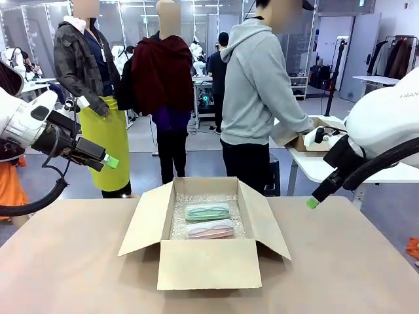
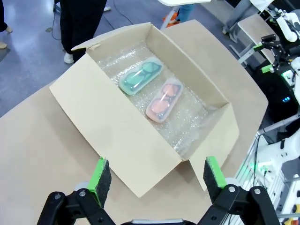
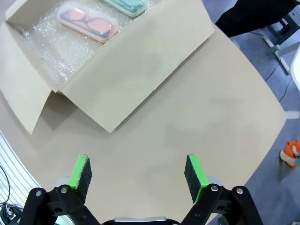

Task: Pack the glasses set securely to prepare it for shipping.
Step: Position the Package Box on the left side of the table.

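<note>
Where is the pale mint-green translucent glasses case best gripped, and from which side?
Likely across its narrow middle, from straight above: the pale mint-green glasses case lies flat on bubble wrap inside the open brown cardboard box, whose walls block side approaches.

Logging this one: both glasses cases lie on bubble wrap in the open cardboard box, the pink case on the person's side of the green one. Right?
Not quite: the front view shows the pink case on the robot's side of the green case. Both do lie on bubble wrap in the open cardboard box.
</note>
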Controlling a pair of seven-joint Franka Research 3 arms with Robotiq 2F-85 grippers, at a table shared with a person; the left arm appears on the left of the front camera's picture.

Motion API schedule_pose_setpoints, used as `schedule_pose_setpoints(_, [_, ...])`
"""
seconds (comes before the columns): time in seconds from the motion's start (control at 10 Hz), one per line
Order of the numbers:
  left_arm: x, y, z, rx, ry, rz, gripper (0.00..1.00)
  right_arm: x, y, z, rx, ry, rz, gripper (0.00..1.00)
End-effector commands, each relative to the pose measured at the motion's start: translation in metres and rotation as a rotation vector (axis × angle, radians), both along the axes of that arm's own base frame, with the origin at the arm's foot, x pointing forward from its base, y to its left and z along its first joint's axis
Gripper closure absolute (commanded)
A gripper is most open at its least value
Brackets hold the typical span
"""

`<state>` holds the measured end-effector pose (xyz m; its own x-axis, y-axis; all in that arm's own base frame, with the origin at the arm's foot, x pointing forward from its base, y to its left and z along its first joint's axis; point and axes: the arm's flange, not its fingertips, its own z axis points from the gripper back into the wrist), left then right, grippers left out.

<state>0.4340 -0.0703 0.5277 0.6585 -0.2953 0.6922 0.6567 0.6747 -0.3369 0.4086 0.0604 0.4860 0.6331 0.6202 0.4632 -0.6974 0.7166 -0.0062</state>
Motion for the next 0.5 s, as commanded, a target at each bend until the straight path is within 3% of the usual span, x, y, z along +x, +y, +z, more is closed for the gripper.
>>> schedule_pose_setpoints(0.0, [-0.001, 0.002, 0.0, -0.025, -0.011, -0.022, 0.0, 0.002, 0.002, 0.003, -0.001, 0.006, -0.021, 0.0])
schedule_pose_setpoints(0.3, [0.0, 0.0, 0.0, 0.001, 0.002, 0.001, 0.0, 0.002, 0.002, 0.003, -0.001, 0.006, -0.021, 0.0])
schedule_pose_setpoints(0.4, [0.014, 0.01, 0.002, -0.045, 0.063, 0.006, 0.0, 0.002, 0.002, 0.003, -0.001, 0.006, -0.021, 0.0])
